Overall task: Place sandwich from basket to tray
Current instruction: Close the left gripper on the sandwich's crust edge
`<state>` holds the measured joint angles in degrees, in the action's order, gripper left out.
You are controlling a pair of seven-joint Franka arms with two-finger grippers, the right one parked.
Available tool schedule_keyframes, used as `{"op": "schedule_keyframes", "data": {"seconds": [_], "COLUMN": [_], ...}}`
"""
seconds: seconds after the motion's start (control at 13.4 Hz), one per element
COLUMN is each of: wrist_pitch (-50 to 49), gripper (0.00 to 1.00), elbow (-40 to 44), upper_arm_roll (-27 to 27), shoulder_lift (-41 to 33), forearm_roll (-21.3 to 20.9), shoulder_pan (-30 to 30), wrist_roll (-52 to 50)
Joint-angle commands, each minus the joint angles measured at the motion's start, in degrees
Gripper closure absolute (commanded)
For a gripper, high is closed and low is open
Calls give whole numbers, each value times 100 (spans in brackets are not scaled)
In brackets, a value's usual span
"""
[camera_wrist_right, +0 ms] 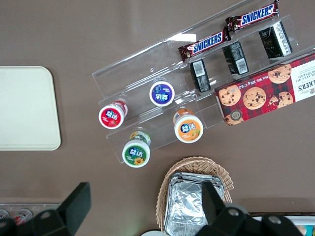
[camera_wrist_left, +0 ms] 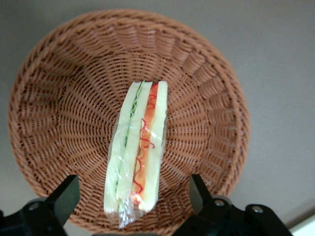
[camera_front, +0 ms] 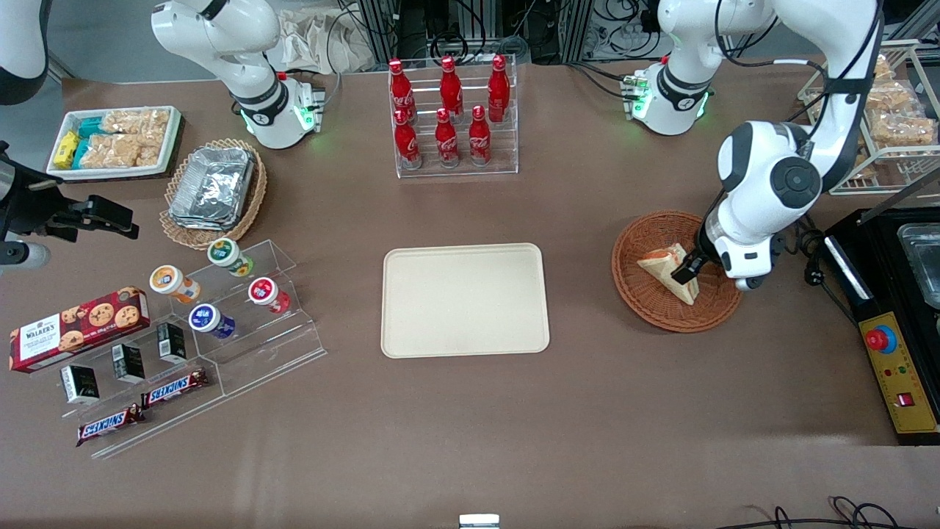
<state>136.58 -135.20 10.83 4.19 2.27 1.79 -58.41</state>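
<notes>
The sandwich (camera_front: 663, 269), a pale bread wedge in clear wrap with orange-red and green filling, lies in the round reddish-brown wicker basket (camera_front: 637, 297) toward the working arm's end of the table. My left gripper (camera_front: 687, 273) is above the basket over the sandwich. In the left wrist view the gripper (camera_wrist_left: 132, 186) is open, with one finger (camera_wrist_left: 66, 192) on each side of the sandwich (camera_wrist_left: 140, 142) and not touching it; the basket (camera_wrist_left: 59, 108) fills that view. The cream-beige tray (camera_front: 465, 300) lies flat and bare at the table's middle; its corner also shows in the right wrist view (camera_wrist_right: 24, 108).
A clear rack of red cola bottles (camera_front: 449, 114) stands farther from the camera than the tray. A black appliance with a yellow control panel (camera_front: 892, 345) and a wire rack of snack packets (camera_front: 892, 117) sit near the basket. A tan basket with foil containers (camera_front: 213, 192) and an acrylic stand of snacks (camera_front: 205, 323) lie toward the parked arm's end.
</notes>
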Motion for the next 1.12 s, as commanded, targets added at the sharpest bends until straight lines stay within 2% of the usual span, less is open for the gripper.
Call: {"op": "schedule_keyframes", "data": {"seconds": [0.0,0.22,0.3,0.37,0.45,0.82,1.04], "wrist_pitch": [842,1484,1529,1530,1521,1277,-38], "gripper": [0,1,26,92,100,100,100], "elbow": [-567,-788,-797,-797,-789,-701,-359], "upper_arm_roll": [25,25,25,25,25,33,77], "shoulder_lift": [20,301,337,346,355,224,-382], "forearm_roll": [19,19,19,19,19,-24,-735], "shoulder_pan": [-12,-21,-21,-21,-21,-21,-12], "wrist_roll": [-215,-215,-206,-214,-206,-100,608]}}
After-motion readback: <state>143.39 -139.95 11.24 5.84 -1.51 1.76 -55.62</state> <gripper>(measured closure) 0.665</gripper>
